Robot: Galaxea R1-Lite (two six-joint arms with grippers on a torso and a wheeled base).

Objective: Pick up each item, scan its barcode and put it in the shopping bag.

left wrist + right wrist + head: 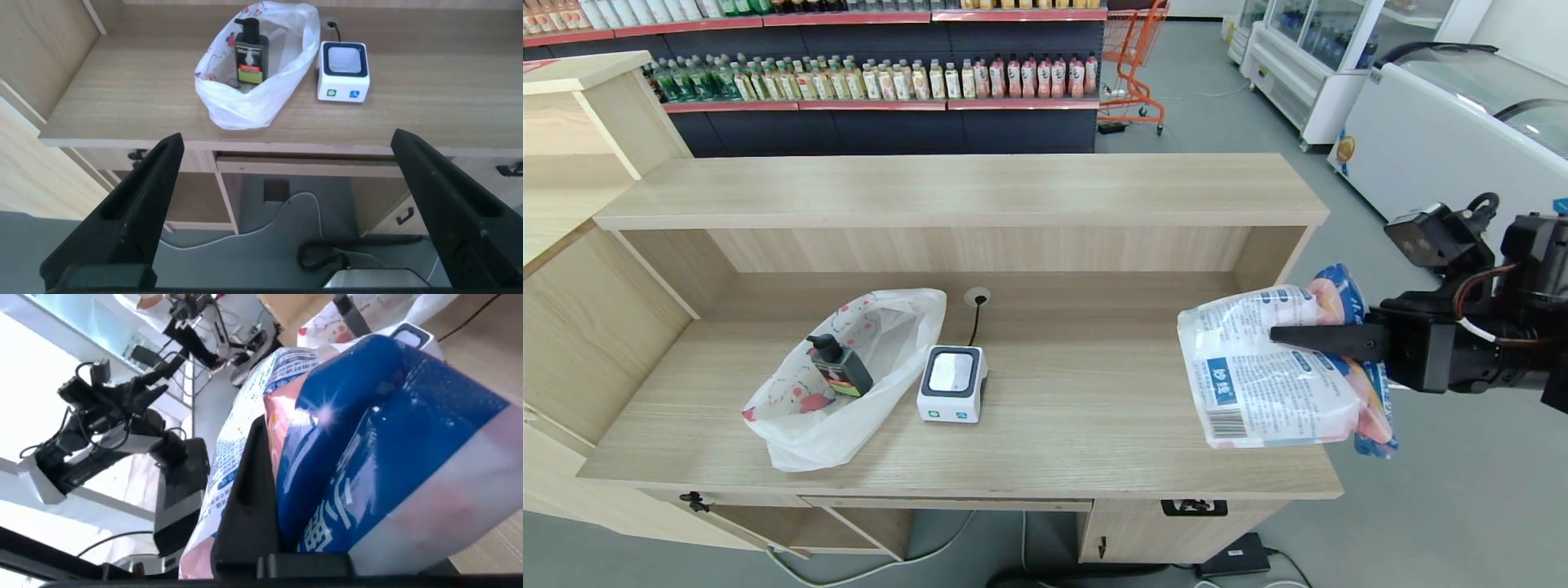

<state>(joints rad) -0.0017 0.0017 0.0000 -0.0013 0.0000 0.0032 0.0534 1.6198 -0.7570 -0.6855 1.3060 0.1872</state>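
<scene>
My right gripper (1327,339) is shut on a white and blue food packet (1270,376), held in the air over the counter's right end with its barcode facing up toward my head camera. The same packet (384,449) looms close in the right wrist view, with one black finger (249,506) pressed on it. The white barcode scanner (952,382) sits on the counter (1094,408), cabled to the back. Left of it lies the open shopping bag (805,420) with a dark pump bottle (840,366) inside. My left gripper (294,212) hangs open, in front of the counter and higher than its top, facing the bag (245,106) and the scanner (343,70).
A raised shelf (964,192) runs along the back of the counter. Drawers (310,167) and loose cables sit below its front edge. Store shelves of bottles (874,77) stand behind, and freezers (1437,122) to the right.
</scene>
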